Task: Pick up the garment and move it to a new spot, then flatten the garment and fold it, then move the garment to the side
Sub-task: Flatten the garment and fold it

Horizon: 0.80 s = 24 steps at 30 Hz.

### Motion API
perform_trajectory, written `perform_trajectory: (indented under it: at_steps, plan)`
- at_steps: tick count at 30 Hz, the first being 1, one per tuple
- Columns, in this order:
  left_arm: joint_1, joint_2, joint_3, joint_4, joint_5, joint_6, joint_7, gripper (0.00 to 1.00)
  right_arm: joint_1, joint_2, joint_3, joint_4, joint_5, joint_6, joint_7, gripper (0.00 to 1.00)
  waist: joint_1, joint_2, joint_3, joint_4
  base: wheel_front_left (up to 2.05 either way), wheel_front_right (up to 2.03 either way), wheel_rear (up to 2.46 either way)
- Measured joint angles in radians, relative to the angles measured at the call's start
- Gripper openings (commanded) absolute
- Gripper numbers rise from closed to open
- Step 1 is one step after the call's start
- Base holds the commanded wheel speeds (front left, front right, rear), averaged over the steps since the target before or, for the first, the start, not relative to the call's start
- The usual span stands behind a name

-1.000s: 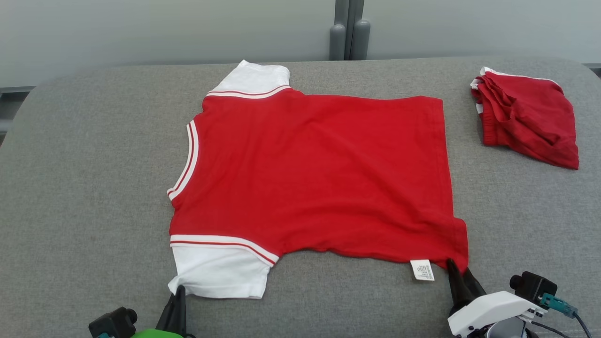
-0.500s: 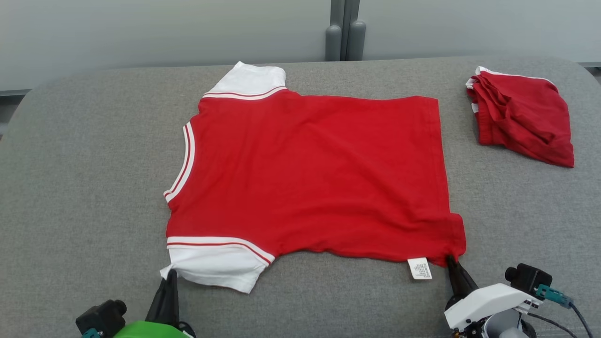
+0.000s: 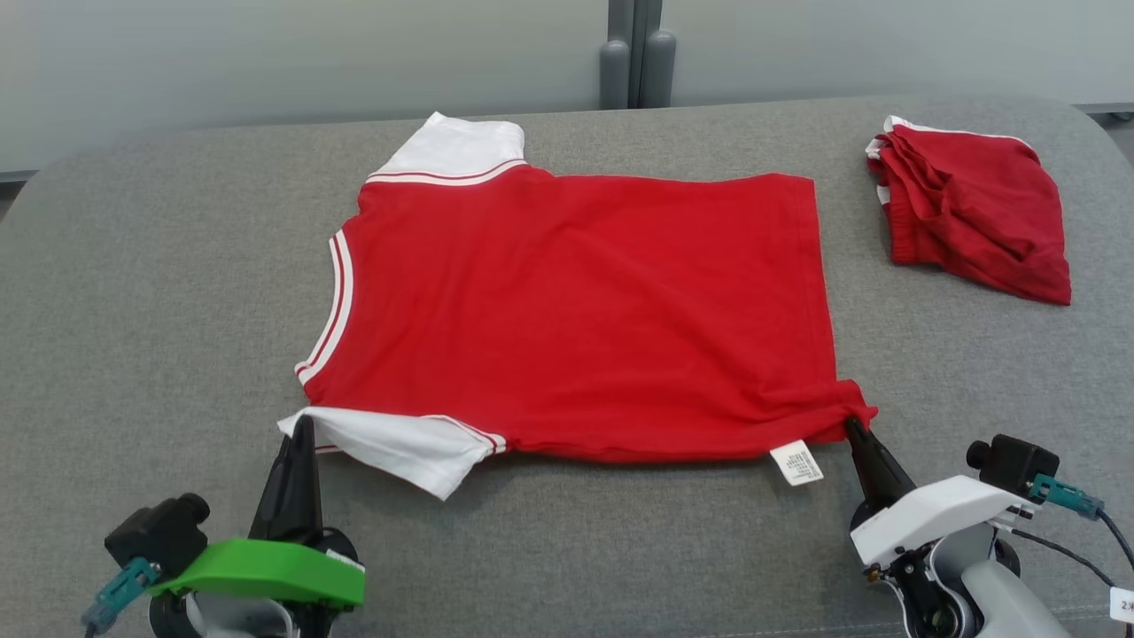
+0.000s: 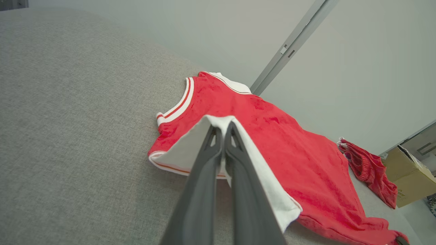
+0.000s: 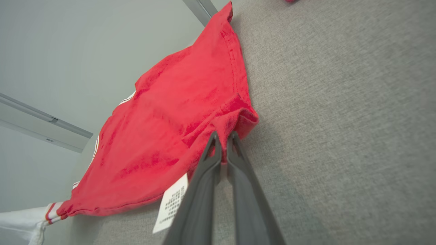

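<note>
We've got the red shirt [image 3: 576, 310] mid-frame on the grey surface [image 3: 133, 292], long axis left-right, collar pointing frame-left. Our left gripper [image 3: 304, 424] pinches its lower white sleeve [image 3: 407, 443]; right gripper [image 3: 851, 425] pinches the lower-right hem corner [image 3: 837, 409].

No whole word can be read. A white care label [image 3: 796, 462] hangs from the garment [image 3: 576, 310] hem, just left of the right claw [image 3: 852, 425]. It carries rows of small dark print, too fine to make out. A white sticker [image 3: 1122, 606] right of and behind that claw starts with "2"; the rest is cut off. The cardboard box [image 4: 408, 180] far beyond the left claw [image 4: 223, 127] bears faint, illegible marks.
</note>
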Motion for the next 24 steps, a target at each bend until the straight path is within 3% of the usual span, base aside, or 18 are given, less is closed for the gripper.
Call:
perform_trajectory:
  at_steps: [8, 14, 24]
  plan:
    - [-0.138, 0.001, -0.004, 0.015, 0.022, 0.003, 0.0, 0.0, -0.098, -0.029, 0.008, -0.012, 0.014, 0.0, 0.072, 0.0, 0.0, 0.0, 0.026, -0.007, 0.0, 0.0, 0.0]
    - [-0.244, 0.0, 0.002, 0.089, 0.051, 0.038, 0.011, 0.0, -0.216, -0.038, 0.017, 0.007, 0.013, -0.001, 0.15, 0.0, 0.0, 0.0, 0.062, -0.018, 0.0, 0.0, 0.0]
    - [-0.411, 0.001, 0.006, 0.198, 0.08, 0.059, 0.018, 0.0, -0.382, -0.036, 0.032, 0.075, -0.014, -0.038, 0.216, 0.0, 0.0, 0.0, 0.15, -0.046, 0.0, 0.0, 0.0]
